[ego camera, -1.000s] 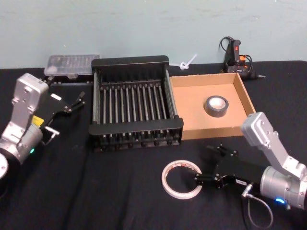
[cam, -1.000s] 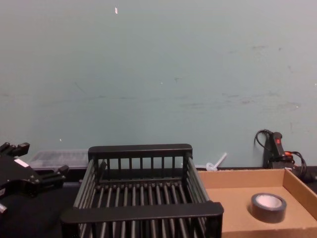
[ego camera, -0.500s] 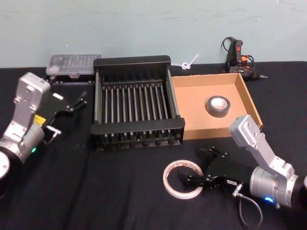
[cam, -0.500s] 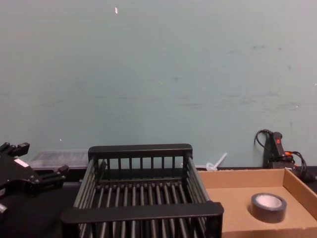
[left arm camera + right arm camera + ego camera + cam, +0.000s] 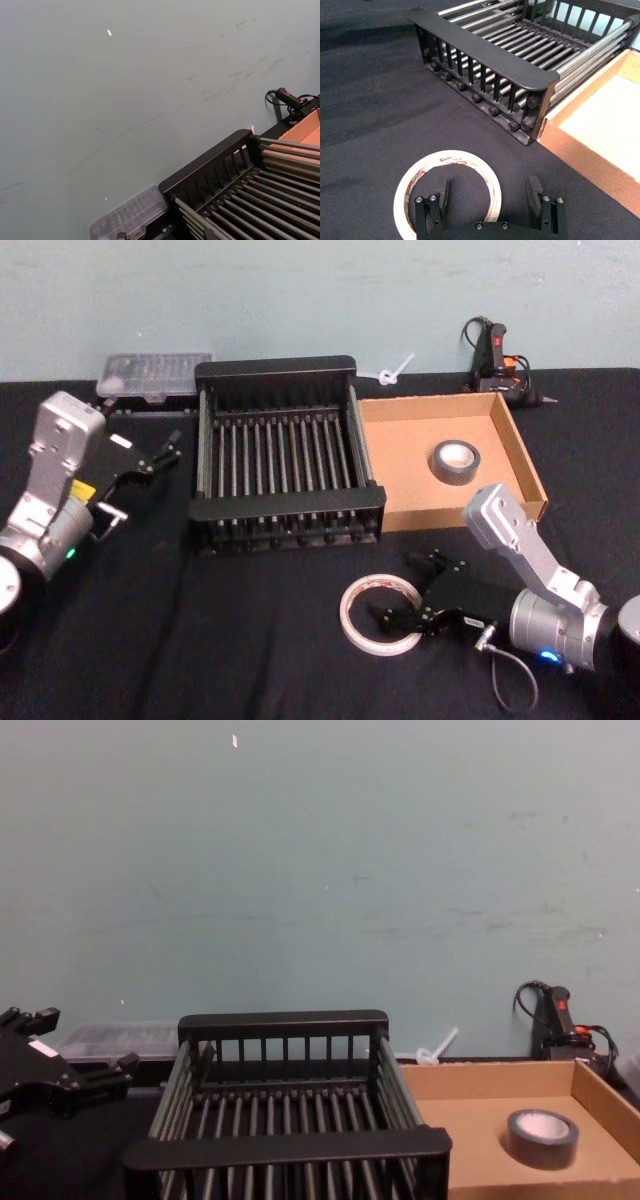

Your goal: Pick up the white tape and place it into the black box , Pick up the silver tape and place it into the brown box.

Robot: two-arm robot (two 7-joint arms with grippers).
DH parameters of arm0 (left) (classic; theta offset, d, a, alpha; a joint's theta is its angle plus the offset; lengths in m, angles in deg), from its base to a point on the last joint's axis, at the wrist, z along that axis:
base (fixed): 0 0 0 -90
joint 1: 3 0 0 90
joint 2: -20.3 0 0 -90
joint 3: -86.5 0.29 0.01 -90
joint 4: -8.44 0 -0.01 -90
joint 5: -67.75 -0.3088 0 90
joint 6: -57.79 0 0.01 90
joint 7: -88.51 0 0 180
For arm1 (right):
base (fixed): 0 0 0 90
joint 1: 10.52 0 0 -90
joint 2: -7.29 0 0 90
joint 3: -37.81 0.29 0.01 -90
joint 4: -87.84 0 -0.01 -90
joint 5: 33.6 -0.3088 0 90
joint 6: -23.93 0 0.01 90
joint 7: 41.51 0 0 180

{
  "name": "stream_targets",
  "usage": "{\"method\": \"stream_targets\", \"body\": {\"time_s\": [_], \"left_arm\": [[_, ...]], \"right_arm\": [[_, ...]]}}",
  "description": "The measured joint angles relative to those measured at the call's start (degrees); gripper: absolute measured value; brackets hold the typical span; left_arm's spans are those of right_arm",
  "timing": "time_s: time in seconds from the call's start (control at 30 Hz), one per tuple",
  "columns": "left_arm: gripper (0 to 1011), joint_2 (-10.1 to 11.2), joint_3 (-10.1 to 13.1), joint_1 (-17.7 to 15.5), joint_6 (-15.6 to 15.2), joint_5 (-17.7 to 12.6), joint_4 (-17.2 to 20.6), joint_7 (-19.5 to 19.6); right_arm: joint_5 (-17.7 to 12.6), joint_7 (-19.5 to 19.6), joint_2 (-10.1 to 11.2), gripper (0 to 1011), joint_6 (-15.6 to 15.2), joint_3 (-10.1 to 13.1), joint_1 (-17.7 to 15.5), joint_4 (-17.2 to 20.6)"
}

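The white tape (image 5: 346, 612) lies flat on the black cloth in front of the black box (image 5: 275, 370). My right gripper (image 5: 400, 592) is open and low over the ring's right side. In the right wrist view, one finger (image 5: 440, 192) is inside the white tape (image 5: 452, 156) and the other stands outside it. The silver tape (image 5: 453, 460) lies in the brown box (image 5: 520, 455), to the right of the black box. My left gripper (image 5: 165, 448) hangs open and idle left of the black box.
A clear plastic case (image 5: 150, 375) lies behind the black box at the back left. A glue gun (image 5: 492, 355) and a white zip tie (image 5: 390, 370) lie along the back edge by the wall. Bare black cloth stretches across the table's front left.
My right gripper has slid left toward the white tape, and its fingers now straddle the ring's edge. The tapes, the boxes and my left arm have not moved.
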Motion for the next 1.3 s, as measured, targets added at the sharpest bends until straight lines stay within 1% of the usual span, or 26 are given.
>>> {"method": "stream_targets", "body": {"time_s": [0.37, 0.7, 0.73, 0.77, 0.83, 0.87, 1.07, 1.1, 1.13, 1.17, 1.27, 1.3], "left_arm": [[1001, 0.0, 0.0, 0.0, 0.0, 0.0, 0.0, 0.0], [1001, 0.0, 0.0, 0.0, 0.0, 0.0, 0.0, 0.0], [1001, 0.0, 0.0, 0.0, 0.0, 0.0, 0.0, 0.0], [1001, 0.0, 0.0, 0.0, 0.0, 0.0, 0.0, 0.0], [1001, 0.0, 0.0, 0.0, 0.0, 0.0, 0.0, 0.0], [1001, 0.0, 0.0, 0.0, 0.0, 0.0, 0.0, 0.0], [1001, 0.0, 0.0, 0.0, 0.0, 0.0, 0.0, 0.0], [1001, 0.0, 0.0, 0.0, 0.0, 0.0, 0.0, 0.0], [1001, 0.0, 0.0, 0.0, 0.0, 0.0, 0.0, 0.0], [1001, 0.0, 0.0, 0.0, 0.0, 0.0, 0.0, 0.0], [1001, 0.0, 0.0, 0.0, 0.0, 0.0, 0.0, 0.0], [1001, 0.0, 0.0, 0.0, 0.0, 0.0, 0.0, 0.0]], "right_arm": [[0.72, 0.35, -0.45, 1003, -0.08, -0.14, 0.21, -0.43], [0.74, 0.38, -0.44, 1002, -0.07, -0.11, 0.2, -0.45], [0.74, 0.38, -0.43, 978, -0.08, -0.11, 0.2, -0.45], [0.74, 0.38, -0.43, 978, -0.08, -0.11, 0.2, -0.45], [0.74, 0.37, -0.42, 941, -0.09, -0.1, 0.2, -0.45], [0.74, 0.37, -0.41, 902, -0.09, -0.1, 0.2, -0.45], [0.71, 0.35, -0.38, 765, -0.12, -0.1, 0.2, -0.43], [0.7, 0.35, -0.38, 710, -0.12, -0.11, 0.2, -0.43], [0.7, 0.35, -0.37, 690, -0.12, -0.1, 0.2, -0.42], [0.69, 0.35, -0.37, 628, -0.13, -0.1, 0.2, -0.42], [0.68, 0.34, -0.36, 570, -0.15, -0.11, 0.2, -0.41], [0.67, 0.34, -0.36, 508, -0.15, -0.11, 0.19, -0.4]]}}
